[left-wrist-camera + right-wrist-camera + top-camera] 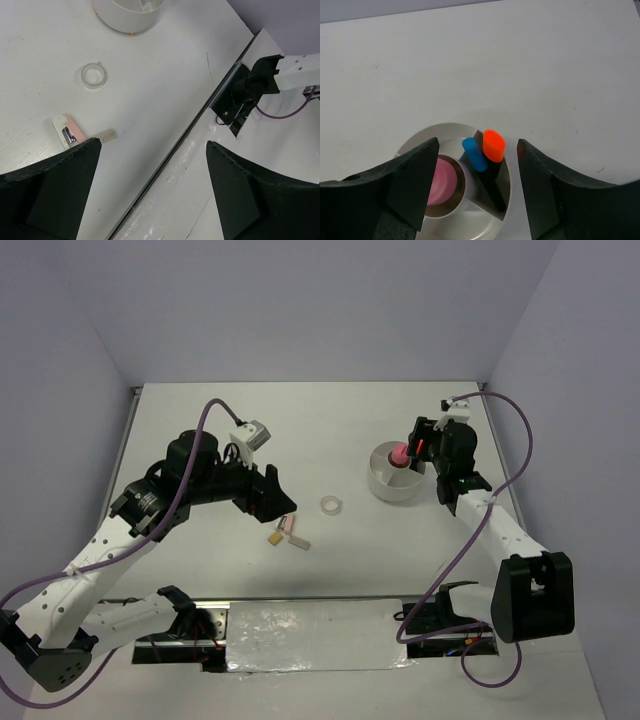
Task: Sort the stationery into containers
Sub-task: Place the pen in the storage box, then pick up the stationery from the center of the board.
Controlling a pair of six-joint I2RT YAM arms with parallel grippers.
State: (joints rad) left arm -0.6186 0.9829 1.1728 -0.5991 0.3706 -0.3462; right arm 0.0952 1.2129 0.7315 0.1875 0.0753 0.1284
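Now the left hand, spread wide and empty, hovers over the counter nearest the pink stapler, which lies slantwise beside one fingertip, off-centre of the gap, while the right hand, also wide, hangs above the white tub.

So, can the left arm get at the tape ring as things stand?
Probably yes: the tape ring lies alone on bare table ahead of the open left gripper, with the stapler off to one side.
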